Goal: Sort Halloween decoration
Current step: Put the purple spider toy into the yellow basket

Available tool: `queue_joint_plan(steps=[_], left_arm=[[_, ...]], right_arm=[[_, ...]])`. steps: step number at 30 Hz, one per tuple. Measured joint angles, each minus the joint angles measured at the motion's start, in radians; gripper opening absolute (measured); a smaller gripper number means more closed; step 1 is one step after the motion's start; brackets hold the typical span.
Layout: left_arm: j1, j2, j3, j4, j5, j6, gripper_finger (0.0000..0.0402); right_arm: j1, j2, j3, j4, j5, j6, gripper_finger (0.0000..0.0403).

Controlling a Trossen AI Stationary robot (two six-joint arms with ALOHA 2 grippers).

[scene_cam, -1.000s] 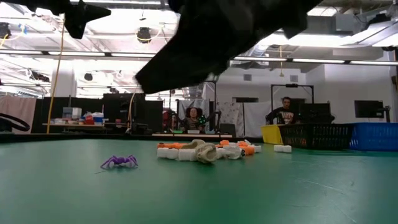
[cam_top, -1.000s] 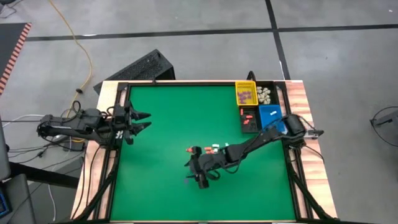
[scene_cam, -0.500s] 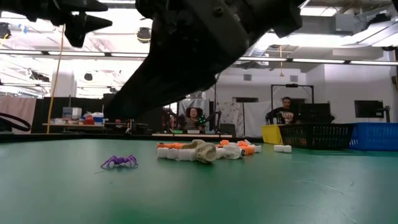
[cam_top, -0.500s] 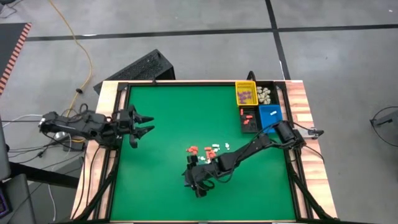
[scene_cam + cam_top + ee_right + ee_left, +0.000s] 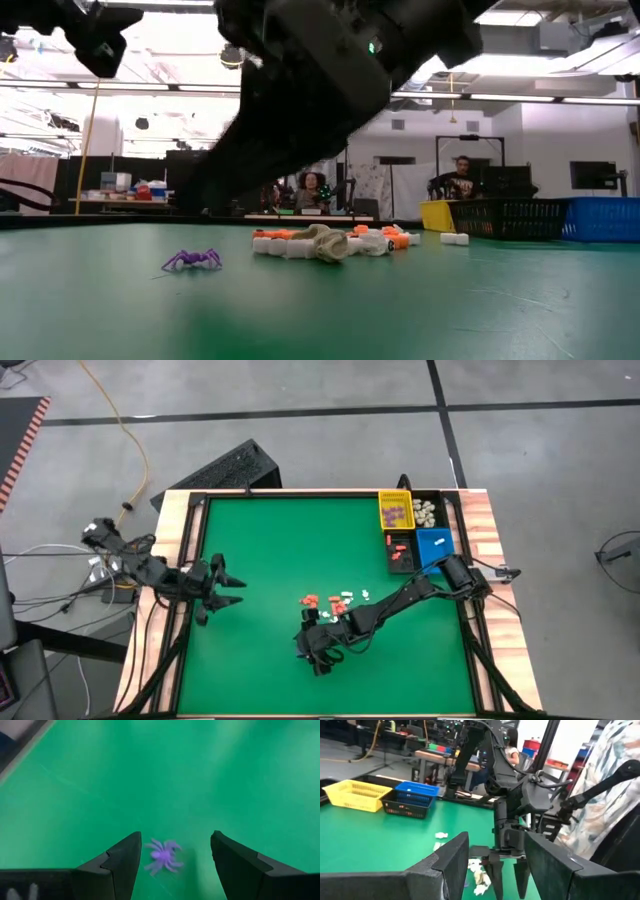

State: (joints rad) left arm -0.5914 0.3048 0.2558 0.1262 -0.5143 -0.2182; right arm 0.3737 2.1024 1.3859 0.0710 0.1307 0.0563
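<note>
One purple spider [image 5: 162,856] lying between wide-open, empty right pincer [image 5: 172,857] fingers; risking legs slipping out, spider skidding across green bench [image 5: 260,540]. Left pincer [image 5: 222,584] open, waiting.

Right gripper [image 5: 312,657] low, jaws open, left gripper [image 5: 226,591] open
</note>
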Motion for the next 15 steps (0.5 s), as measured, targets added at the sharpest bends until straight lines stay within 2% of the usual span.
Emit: queue_joint_plan(steps=[7,11,15], left_arm=[[-0.169,-0.004,0.000,0.004,-0.183,0.061,0.0180],[-0.213,-0.005,0.000,-0.014,-0.256,0.068,0.0180],[-0.228,-0.004,0.000,-0.027,-0.279,0.048,0.0180]], right_arm=[[0.001,0.059,0.002,0.041,-0.001,0.028,0.0260],[0.005,0.084,0.002,0.056,0.002,0.051,0.0260],[0.005,0.103,0.004,0.057,0.015,0.089,0.0260]])
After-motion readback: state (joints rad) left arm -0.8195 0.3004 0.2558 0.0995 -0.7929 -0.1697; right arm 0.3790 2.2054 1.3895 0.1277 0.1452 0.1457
